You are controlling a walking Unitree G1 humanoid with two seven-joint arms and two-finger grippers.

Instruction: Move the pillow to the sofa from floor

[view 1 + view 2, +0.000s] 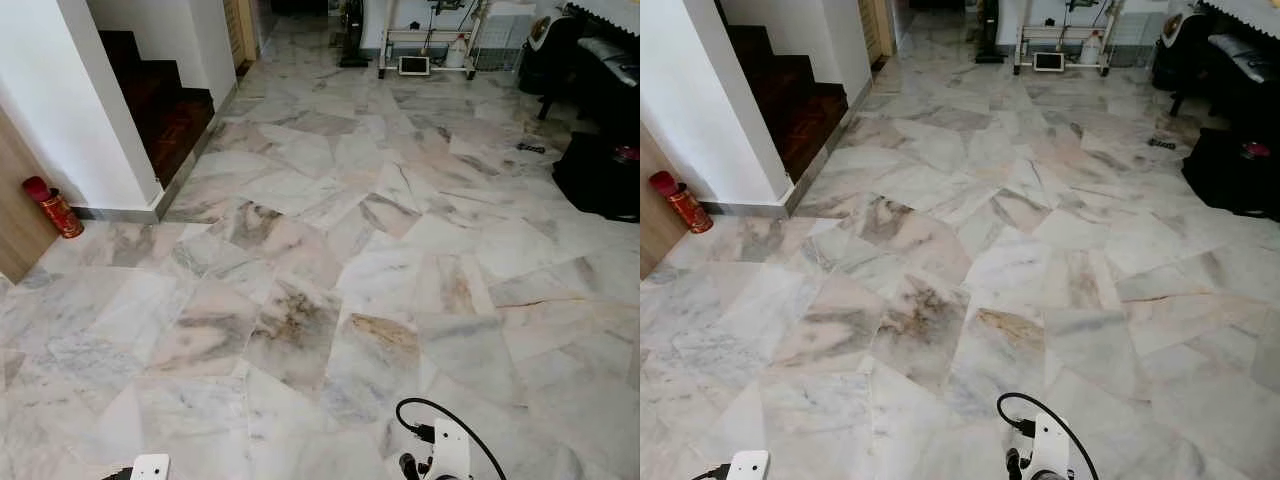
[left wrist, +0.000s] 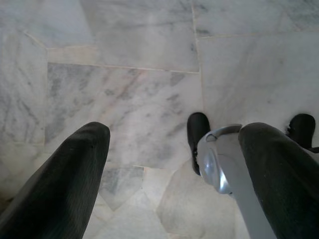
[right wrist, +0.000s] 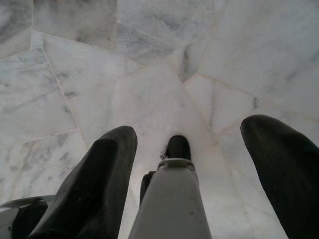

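Pale marble floor (image 1: 330,250) stretches ahead of me. Both arms hang low at my sides; the left wrist (image 1: 150,467) and the right wrist (image 1: 450,452) with its black cable peek in at the bottom edge. In the left wrist view, my left gripper (image 2: 177,130) is open over the tiles, with nothing between its fingers (image 2: 75,179). My right gripper (image 3: 190,128) is open too, its fingers (image 3: 99,179) wide apart above the floor. My own silver leg (image 3: 172,199) and black foot (image 3: 178,147) are seen beyond them.
Dark wooden stairs (image 1: 165,105) rise at the far left behind a white wall (image 1: 60,110). A red tin (image 1: 55,207) stands by a wooden panel. Dark furniture (image 1: 600,170) lines the right side. A white rack (image 1: 430,40) stands at the back.
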